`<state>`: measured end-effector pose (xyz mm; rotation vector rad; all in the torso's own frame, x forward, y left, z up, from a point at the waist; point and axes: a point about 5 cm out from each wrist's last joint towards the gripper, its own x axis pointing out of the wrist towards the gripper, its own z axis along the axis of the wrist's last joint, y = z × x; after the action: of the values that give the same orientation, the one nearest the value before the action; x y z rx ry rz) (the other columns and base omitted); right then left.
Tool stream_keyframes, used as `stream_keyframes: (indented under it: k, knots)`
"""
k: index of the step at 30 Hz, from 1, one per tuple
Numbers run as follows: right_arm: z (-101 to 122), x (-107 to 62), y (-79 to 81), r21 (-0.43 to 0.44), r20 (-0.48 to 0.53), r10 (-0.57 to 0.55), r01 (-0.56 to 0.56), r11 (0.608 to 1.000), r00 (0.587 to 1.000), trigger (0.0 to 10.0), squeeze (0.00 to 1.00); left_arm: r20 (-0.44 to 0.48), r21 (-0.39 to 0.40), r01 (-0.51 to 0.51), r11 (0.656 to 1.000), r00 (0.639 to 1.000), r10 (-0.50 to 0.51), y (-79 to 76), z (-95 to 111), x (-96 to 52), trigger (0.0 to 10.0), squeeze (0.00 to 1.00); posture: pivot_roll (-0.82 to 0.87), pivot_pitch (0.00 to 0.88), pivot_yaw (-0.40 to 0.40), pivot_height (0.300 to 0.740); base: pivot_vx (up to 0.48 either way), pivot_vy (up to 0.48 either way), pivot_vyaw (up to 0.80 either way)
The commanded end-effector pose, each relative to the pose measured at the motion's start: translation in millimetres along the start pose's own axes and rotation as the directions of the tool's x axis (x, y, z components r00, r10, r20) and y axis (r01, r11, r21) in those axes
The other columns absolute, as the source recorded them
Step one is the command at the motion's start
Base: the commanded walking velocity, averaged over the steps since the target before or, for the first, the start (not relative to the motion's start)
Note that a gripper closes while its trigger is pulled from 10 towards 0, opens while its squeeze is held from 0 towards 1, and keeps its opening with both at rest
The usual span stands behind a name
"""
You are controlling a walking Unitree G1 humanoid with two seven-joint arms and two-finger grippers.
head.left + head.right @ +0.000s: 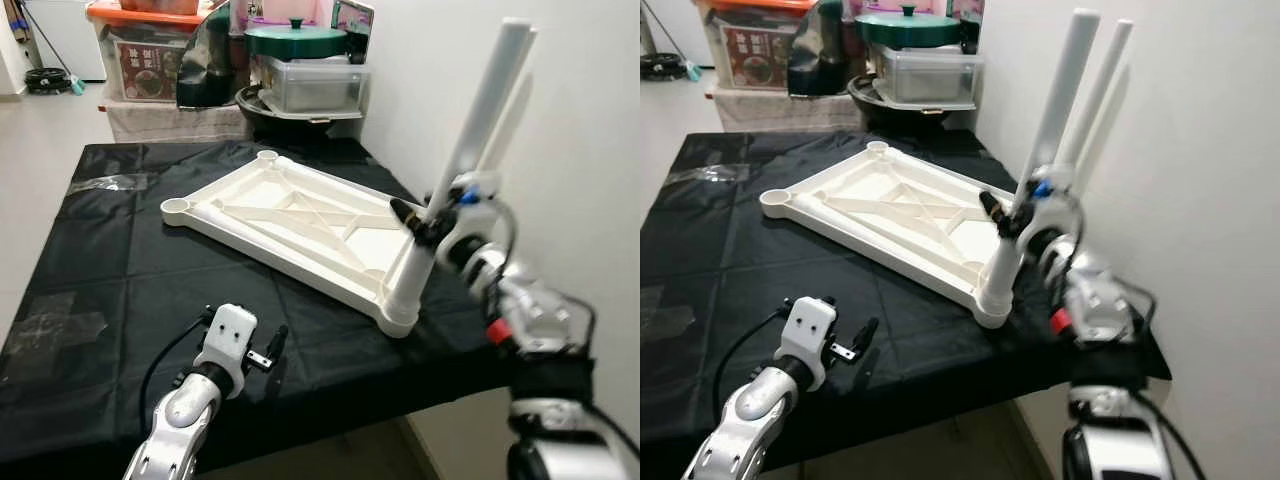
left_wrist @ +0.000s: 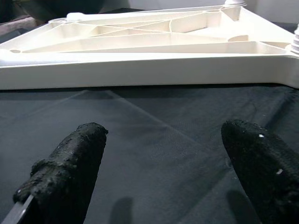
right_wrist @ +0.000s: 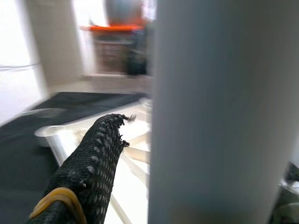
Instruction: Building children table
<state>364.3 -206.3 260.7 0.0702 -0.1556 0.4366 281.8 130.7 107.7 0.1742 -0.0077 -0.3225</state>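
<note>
Early stage: tabletop lies upside down on the black surface, one leg stands in its near-right corner socket, right tool apparently clamped on it, a second leg stands in the far-right socket, two sockets still empty, left tool open, holding nothing.

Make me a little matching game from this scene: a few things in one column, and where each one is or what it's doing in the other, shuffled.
Things:
1. white table leg
2. tabletop
3. left end effector
4. green lid

States:
A. lying upside down on the black cloth
B. hanging open over the cloth, holding nothing
C. standing tilted in a corner socket, gripped by the right end effector
D. on the stacked containers behind the table

Pairs: 1-C, 2-A, 3-B, 4-D
</note>
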Motion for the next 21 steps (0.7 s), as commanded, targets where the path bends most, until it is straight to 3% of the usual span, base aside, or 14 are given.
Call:
stream_keyframes:
  k: [1,6,7,8,10,11,12,13,15,16,18,20,21]
  knots:
    - [-5.9,-11.5,-3.8,0.006,-0.08,0.163,-0.164,0.987,0.983,10.0,0.0,-0.013,-0.002,0.014,1.0,1.0,-0.014,-3.1,-3.0,-0.6,10.0,0.0,0.08,0.0,-0.125,0.74,0.0,0.0,0.0]
    - [-5.8,-20.1,-2.5,-0.021,-0.155,0.247,-0.253,0.967,0.957,10.0,0.0,-0.013,0.0,0.013,1.0,1.0,-0.013,-3.0,-3.2,-0.3,10.0,0.0,0.07,0.0,-0.124,0.74,0.0,0.0,0.0]
    - [-11.1,-20.6,-2.9,-0.035,-0.187,0.244,-0.255,0.966,0.951,2.9,0.0,-0.014,0.0,0.014,1.0,1.0,-0.014,-3.6,-3.3,0.1,10.0,0.0,0.07,0.0,-0.125,0.74,0.0,0.0,0.0]
    - [-16.5,-19.4,-5.0,-0.029,-0.21,0.227,-0.238,0.971,0.951,0.0,0.0,-0.014,0.0,0.016,1.0,1.0,-0.016,-4.4,-3.3,0.5,10.0,0.0,0.08,0.0,-0.126,0.74,0.0,0.0,0.0]
    - [-22.0,-17.8,-8.2,-0.022,-0.233,0.195,-0.205,0.978,0.953,0.0,0.0,-0.014,0.0,0.017,1.0,1.0,-0.017,-5.0,-3.3,0.7,10.0,0.0,0.08,0.0,-0.126,0.74,0.0,0.0,0.0]
    - [-28.4,-13.9,-14.2,-0.043,-0.252,0.092,-0.106,0.993,0.963,0.0,0.0,-0.014,0.001,0.017,1.0,1.0,-0.017,-5.1,-3.2,0.9,10.0,0.0,0.08,0.0,-0.124,0.74,0.0,0.0,0.0]
    - [-28.4,-13.9,-14.2,-0.043,-0.252,0.092,-0.106,0.993,0.963,0.0,0.0,-0.014,0.001,0.017,1.0,1.0,-0.017,-5.1,-3.2,0.9,10.0,0.0,0.08,0.0,-0.124,0.74,0.0,0.0,0.0]
    - [-33.1,-10.1,-21.8,-0.048,-0.264,-0.011,-0.002,0.999,0.965,0.0,0.0,-0.014,0.001,0.017,1.0,1.0,-0.017,-5.0,-3.1,0.9,10.0,0.0,0.08,0.0,-0.124,0.74,0.0,0.0,0.0]
    - [-33.1,-10.1,-21.8,-0.048,-0.264,-0.011,-0.002,0.999,0.965,0.0,0.0,-0.014,0.001,0.017,1.0,1.0,-0.017,-5.0,-3.1,0.9,10.0,0.0,0.08,0.0,-0.124,0.74,0.0,0.0,0.0]
    - [-36.7,-6.9,-30.3,-0.074,-0.244,-0.204,0.192,0.979,0.948,0.0,0.0,-0.014,0.002,0.016,1.0,1.0,-0.016,-4.8,-3.2,0.8,10.0,0.0,0.08,0.0,-0.123,0.74,0.0,0.0,0.0]
    - [-45.7,-10.9,-33.6,-0.042,-0.203,-0.504,0.507,0.861,0.839,0.0,0.0,-0.016,0.001,0.017,1.0,1.0,-0.017,-5.0,-3.4,0.3,10.0,0.0,0.07,0.0,-0.122,0.74,0.0,0.0,0.0]
    - [-45.7,-10.9,-33.6,-0.042,-0.203,-0.504,0.507,0.861,0.839,0.0,0.0,-0.016,0.001,0.017,1.0,1.0,-0.017,-5.0,-3.4,0.3,10.0,0.0,0.07,0.0,-0.122,0.74,0.0,0.0,0.0]
    - [-51.3,-17.0,-26.5,-0.042,-0.186,-0.606,0.61,0.791,0.773,0.0,0.0,-0.016,0.001,0.018,1.0,1.0,-0.018,-5.4,-3.4,0.1,10.0,0.0,0.08,0.0,-0.121,0.74,0.0,0.0,0.0]
